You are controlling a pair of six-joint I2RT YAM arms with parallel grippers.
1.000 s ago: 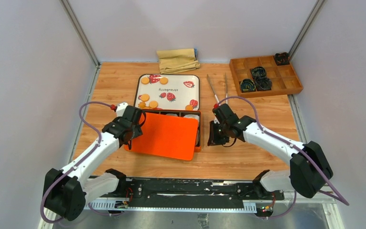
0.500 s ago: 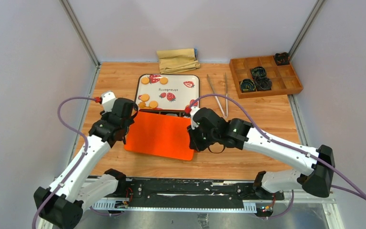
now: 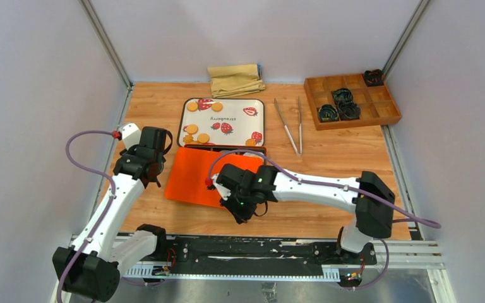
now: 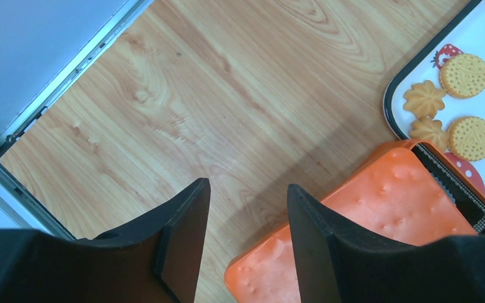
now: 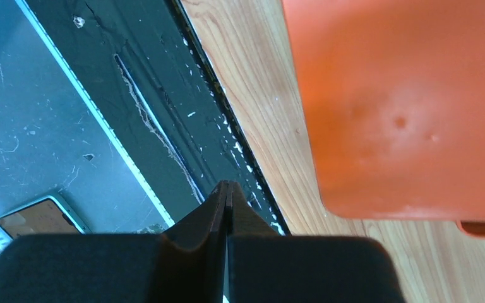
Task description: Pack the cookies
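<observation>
Top view: the cookies [image 3: 191, 129], golden-orange, lay on the strawberry-printed tray [image 3: 227, 100] at upper centre of the frame; at least six were counted. The orange lid [image 3: 196, 177] lay skewed on the bench [image 3: 328, 164] side just below the tray. The left gripper [image 3: 145, 161] hung just left of the lid. The right gripper [image 3: 241, 211] sat at the lid's lower edge, its arm reaching in from the right. Tongs [image 3: 290, 123] lay right of the tray, apart from both arms. Left wrist view: the left gripper's jaws stood apart, holding nothing, above bare wood. The lid's corner showed at lower right, covering an orange tin [image 4: 455, 180] whose rim peeked out beside it; four cookies sat beyond at upper right. Right wrist view: the right gripper's fingers were pressed together on nothing, aimed at the black base rail [image 5: 164, 113], with the lid at upper right. Assessment: packing looked unfinished, since cookies sat outside a covered tin. The right arm, low beside the lid, could drag it off or askew on any sweep. The skewed lid might fail to seat. A slid lid or tin could also strike the tray, scattering or breaking cookies.
</observation>
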